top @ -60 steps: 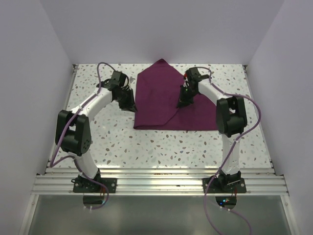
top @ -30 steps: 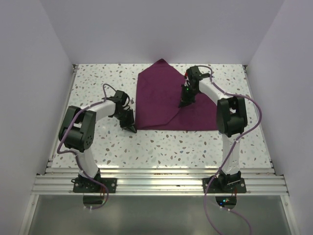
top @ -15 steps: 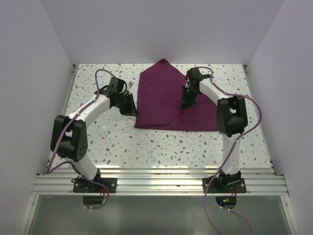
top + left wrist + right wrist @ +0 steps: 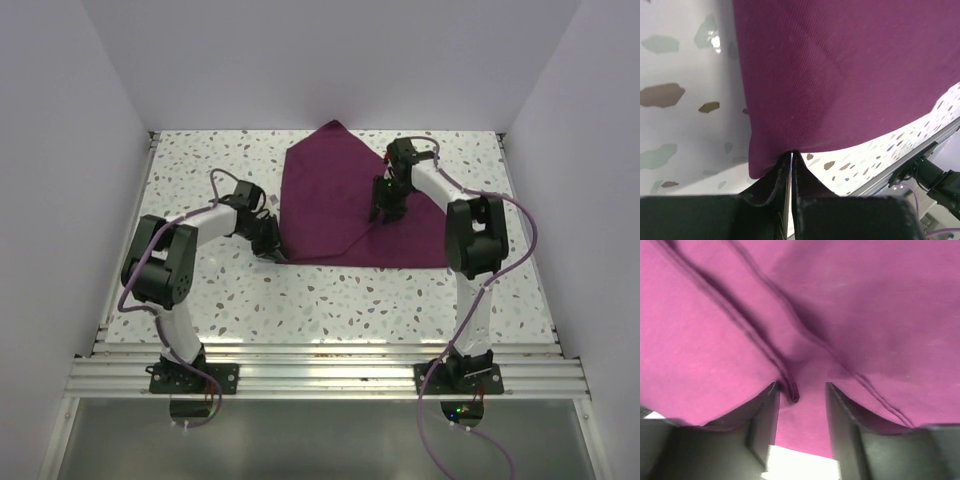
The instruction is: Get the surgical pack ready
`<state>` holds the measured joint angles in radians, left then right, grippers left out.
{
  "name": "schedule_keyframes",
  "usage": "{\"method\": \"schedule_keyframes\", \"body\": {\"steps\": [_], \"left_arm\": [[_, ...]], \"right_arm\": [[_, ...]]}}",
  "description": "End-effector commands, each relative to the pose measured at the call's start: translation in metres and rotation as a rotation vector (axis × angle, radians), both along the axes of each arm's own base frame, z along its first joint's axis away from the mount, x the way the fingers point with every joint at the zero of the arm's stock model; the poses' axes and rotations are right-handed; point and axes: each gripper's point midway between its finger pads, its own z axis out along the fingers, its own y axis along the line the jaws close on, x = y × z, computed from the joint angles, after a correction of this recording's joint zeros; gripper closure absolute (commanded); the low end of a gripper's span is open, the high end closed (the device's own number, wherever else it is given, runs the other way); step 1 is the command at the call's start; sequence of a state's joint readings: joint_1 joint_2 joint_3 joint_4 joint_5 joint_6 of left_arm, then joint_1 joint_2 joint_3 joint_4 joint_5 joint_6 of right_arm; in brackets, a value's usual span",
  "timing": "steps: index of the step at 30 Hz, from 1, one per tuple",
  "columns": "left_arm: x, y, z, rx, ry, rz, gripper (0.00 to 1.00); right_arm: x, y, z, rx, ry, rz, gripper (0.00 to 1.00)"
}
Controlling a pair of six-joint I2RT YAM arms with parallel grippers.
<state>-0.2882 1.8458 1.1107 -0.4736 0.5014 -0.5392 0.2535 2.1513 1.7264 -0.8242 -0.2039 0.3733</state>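
Observation:
The surgical pack is a deep purple cloth lying flat at the back middle of the table, with a diagonal fold across it. My left gripper sits low at the cloth's near-left corner. In the left wrist view it is shut, its tips touching the near edge of the cloth, with only a thin slit between the fingers. My right gripper stands over the cloth's right half. In the right wrist view it is open, and a raised hem fold of the cloth lies between its fingers.
The speckled terrazzo table is boxed in by white walls on the left, back and right. An aluminium rail runs along the near edge, where both arm bases are bolted.
The right gripper has opened and let go of the cloth fold. The left gripper has slid back toward the near-left corner of the cloth, staying shut.

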Motion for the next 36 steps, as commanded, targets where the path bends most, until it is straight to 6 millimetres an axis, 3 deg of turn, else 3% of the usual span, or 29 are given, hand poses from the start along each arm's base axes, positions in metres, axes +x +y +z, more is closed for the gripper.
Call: {"method": "schedule_keyframes", "body": {"steps": [1, 2, 4, 5, 7, 11, 12, 14, 19, 25, 31, 36], "left_arm": [[0.000, 0.004, -0.001, 0.018, -0.030, -0.011, 0.93], [0.000, 0.006, 0.000, 0.023, -0.038, -0.013, 0.93], [0.002, 0.008, 0.010, 0.034, -0.073, -0.021, 0.93], [0.006, 0.008, 0.014, 0.039, -0.091, -0.024, 0.92], [0.010, 0.011, 0.024, 0.051, -0.120, -0.030, 0.92], [0.022, 0.008, 0.044, 0.048, -0.186, -0.038, 0.88], [0.023, 0.008, 0.045, 0.047, -0.191, -0.040, 0.88], [0.027, 0.008, 0.052, 0.043, -0.212, -0.043, 0.87], [0.028, 0.007, 0.061, 0.035, -0.241, -0.052, 0.85], [0.023, 0.007, 0.065, 0.026, -0.244, -0.056, 0.84], [0.017, 0.007, 0.066, 0.023, -0.233, -0.063, 0.83], [0.018, 0.008, 0.070, 0.027, -0.238, -0.059, 0.83]], "right_arm": [[0.008, -0.030, 0.026, -0.069, -0.073, -0.068, 0.38], [0.013, -0.039, 0.041, -0.076, -0.120, -0.097, 0.33], [0.016, -0.058, 0.045, -0.121, -0.154, -0.156, 0.26], [0.016, -0.078, 0.049, -0.161, -0.166, -0.209, 0.23], [0.021, -0.099, 0.054, -0.189, -0.195, -0.281, 0.22], [0.022, -0.167, 0.061, -0.294, -0.241, -0.455, 0.19], [0.020, -0.176, 0.058, -0.313, -0.242, -0.477, 0.18], [0.015, -0.213, 0.053, -0.326, -0.225, -0.561, 0.16], [0.001, -0.257, 0.027, -0.341, -0.142, -0.647, 0.16], [-0.012, -0.279, 0.001, -0.307, -0.101, -0.686, 0.24], [-0.009, -0.268, -0.023, -0.232, -0.069, -0.628, 0.35], [-0.016, -0.256, -0.037, -0.187, -0.036, -0.620, 0.38]]}}
